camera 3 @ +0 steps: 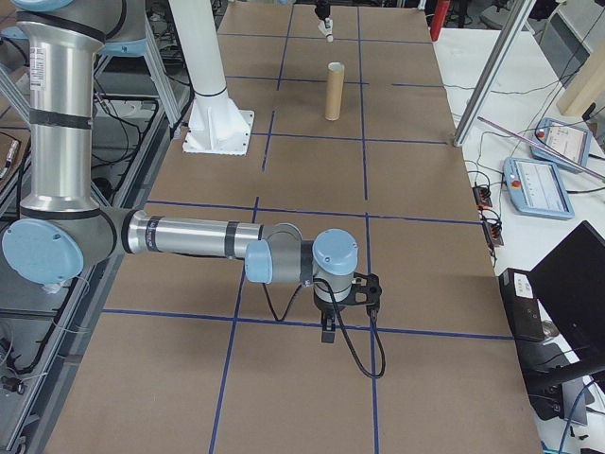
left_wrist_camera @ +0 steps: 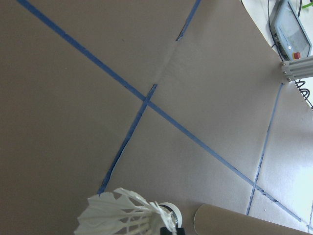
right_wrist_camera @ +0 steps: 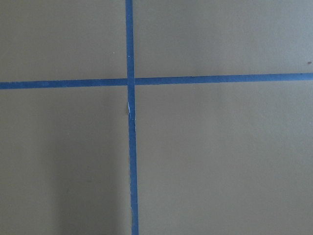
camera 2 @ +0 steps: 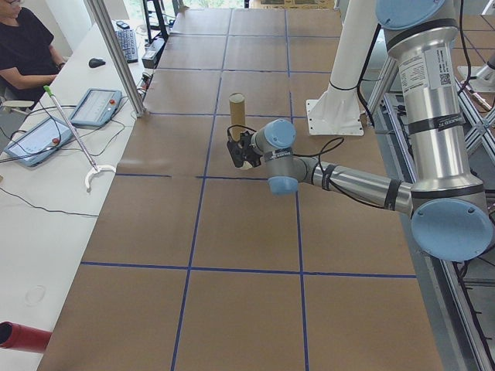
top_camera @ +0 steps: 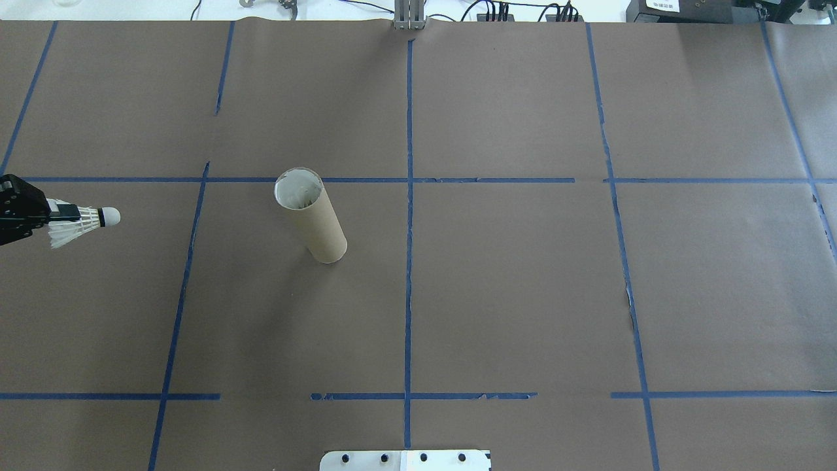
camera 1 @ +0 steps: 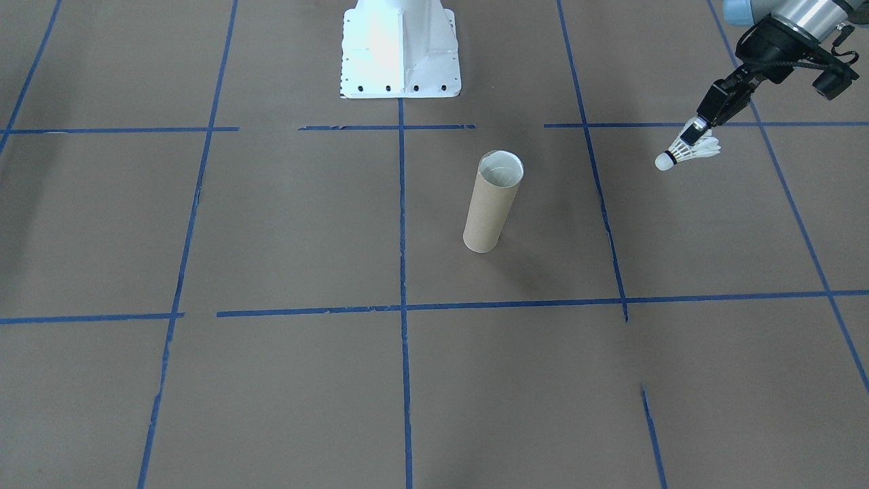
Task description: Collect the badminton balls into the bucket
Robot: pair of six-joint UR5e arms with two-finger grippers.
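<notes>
Left tool (camera 1: 694, 131) clenched on shuttlecock (camera 1: 687, 152) skirt, long axis near level, cork toward upright tube (camera 1: 493, 201)

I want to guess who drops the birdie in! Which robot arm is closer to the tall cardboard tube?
Left. The left gripper, holding the shuttlecock, hangs one grid square to the side of the tube. The right gripper is far off at the table's other end.

Both arms were silver tube links with pale-blue joint caps. The left arm (camera 2: 433, 100) carried a label with a QR code on its upper link; a black cable ran along the forearm behind the black left gripper (camera 1: 694, 131). Right gripper (camera 3: 327, 333) black, cable looping below it. White bolted base (camera 1: 399, 47).
</notes>
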